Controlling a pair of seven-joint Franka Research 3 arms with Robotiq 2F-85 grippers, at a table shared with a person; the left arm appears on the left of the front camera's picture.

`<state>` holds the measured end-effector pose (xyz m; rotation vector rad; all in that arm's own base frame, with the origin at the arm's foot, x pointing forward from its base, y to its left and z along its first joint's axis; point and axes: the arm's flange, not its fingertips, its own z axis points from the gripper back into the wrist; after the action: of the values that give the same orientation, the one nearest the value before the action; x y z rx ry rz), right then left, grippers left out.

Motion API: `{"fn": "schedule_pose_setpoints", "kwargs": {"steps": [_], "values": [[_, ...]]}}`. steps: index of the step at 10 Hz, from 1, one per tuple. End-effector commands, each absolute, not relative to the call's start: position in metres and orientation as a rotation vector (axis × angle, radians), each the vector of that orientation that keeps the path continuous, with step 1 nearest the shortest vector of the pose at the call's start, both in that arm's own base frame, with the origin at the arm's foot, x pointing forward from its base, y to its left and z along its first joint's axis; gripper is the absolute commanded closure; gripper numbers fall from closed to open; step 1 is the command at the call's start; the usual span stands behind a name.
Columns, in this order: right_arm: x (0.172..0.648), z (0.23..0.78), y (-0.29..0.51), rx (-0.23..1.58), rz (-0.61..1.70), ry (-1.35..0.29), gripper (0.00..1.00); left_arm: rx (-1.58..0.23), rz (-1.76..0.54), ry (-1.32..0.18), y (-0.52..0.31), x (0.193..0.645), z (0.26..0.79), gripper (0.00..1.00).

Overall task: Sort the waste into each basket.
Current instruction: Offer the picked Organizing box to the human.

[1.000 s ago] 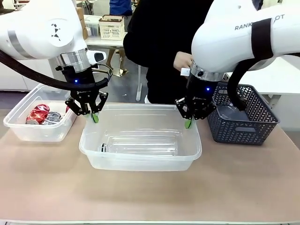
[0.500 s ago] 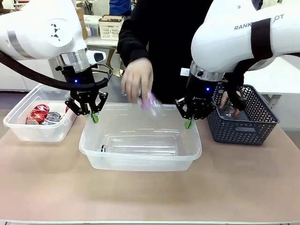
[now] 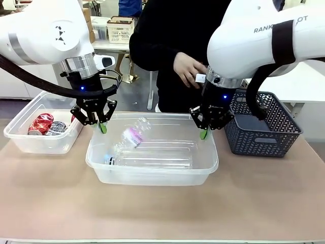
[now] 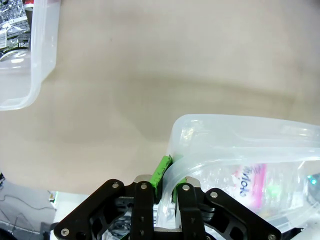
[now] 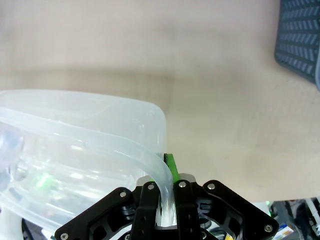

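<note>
Only a couple of readable bits: the right arm [image 3: 269,35] has "RANK" and "OT" in dark letters, and the bottle [image 4: 250,187] label says something like "Wiole" in dark blue

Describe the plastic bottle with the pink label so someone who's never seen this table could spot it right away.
Start at the big clear tub in the middle of the table, its far corners pinched by the left gripper and the right gripper. Look in its left half: a clear plastic bottle there tilts up toward the far side. Its pink-and-white label sets it apart from the crushed cans in the smaller tub to the left.
</note>
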<state>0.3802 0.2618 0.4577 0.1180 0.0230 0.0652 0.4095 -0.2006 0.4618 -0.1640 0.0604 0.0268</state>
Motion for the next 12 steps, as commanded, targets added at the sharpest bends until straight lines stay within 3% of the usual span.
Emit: {"fn": "schedule_pose_setpoints", "kwargs": {"steps": [1, 12], "values": [[0.3797, 0.4616, 0.2636, 0.114, 0.065, 0.040, 1.00, -0.168, 0.058, 0.043, -0.1982, 0.4087, 0.4657, 1.00], [0.3797, 0.4616, 0.2636, 0.114, 0.065, 0.040, 1.00, -0.168, 0.058, 0.043, -0.1982, 0.4087, 0.4657, 1.00]]}}
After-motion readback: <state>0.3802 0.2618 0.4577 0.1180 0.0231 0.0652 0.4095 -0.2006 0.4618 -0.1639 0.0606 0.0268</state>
